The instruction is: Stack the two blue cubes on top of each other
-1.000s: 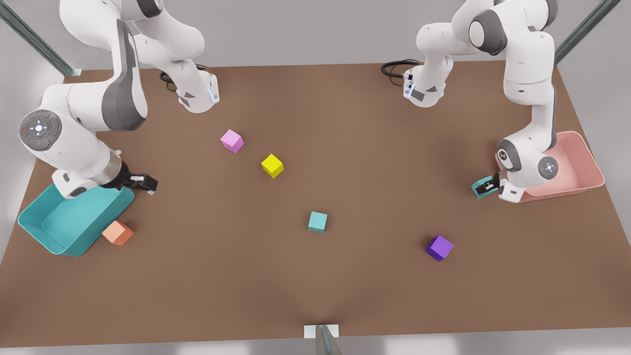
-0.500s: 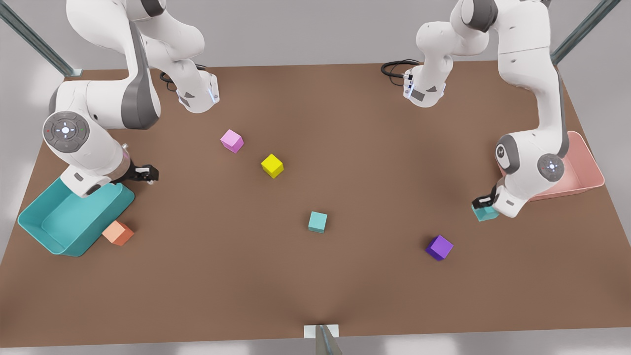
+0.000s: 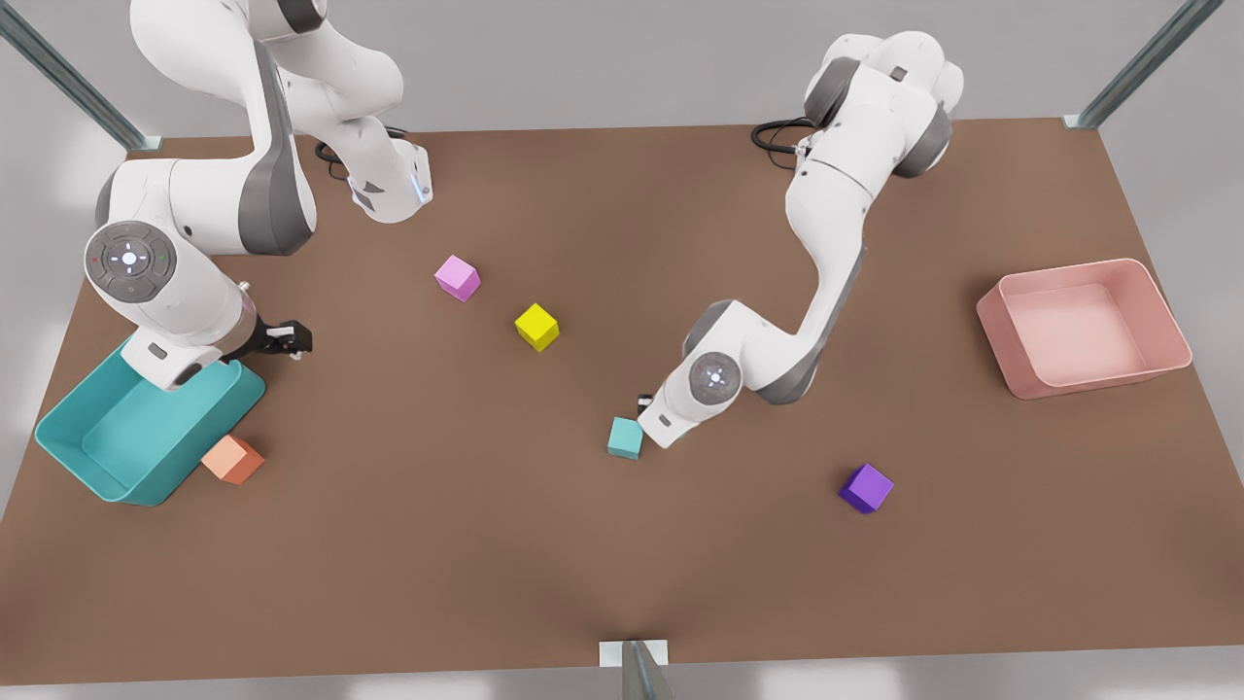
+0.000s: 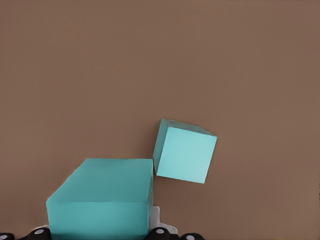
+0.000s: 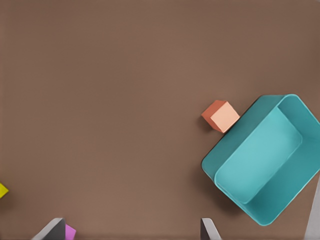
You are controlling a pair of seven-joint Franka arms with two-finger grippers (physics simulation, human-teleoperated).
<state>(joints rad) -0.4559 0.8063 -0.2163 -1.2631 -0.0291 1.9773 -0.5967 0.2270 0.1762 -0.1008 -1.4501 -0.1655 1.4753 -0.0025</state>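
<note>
One blue cube rests on the brown table near the middle; the left wrist view shows it as the farther cube. The second blue cube is held close under the left wrist camera, with my left gripper shut on it. In the front view that gripper hangs just right of and above the resting cube, and its wrist hides the held cube. The two cubes are close, with the held one offset to one side. My right gripper waits open over the teal bin's corner at the front view's left.
A teal bin with an orange cube beside it lies at the front view's left. A pink bin stands at the right. Pink, yellow and purple cubes are scattered around.
The left arm has swung from beside the pink bin to the table's middle, carrying its blue cube next to the resting one. The right arm has barely moved.
</note>
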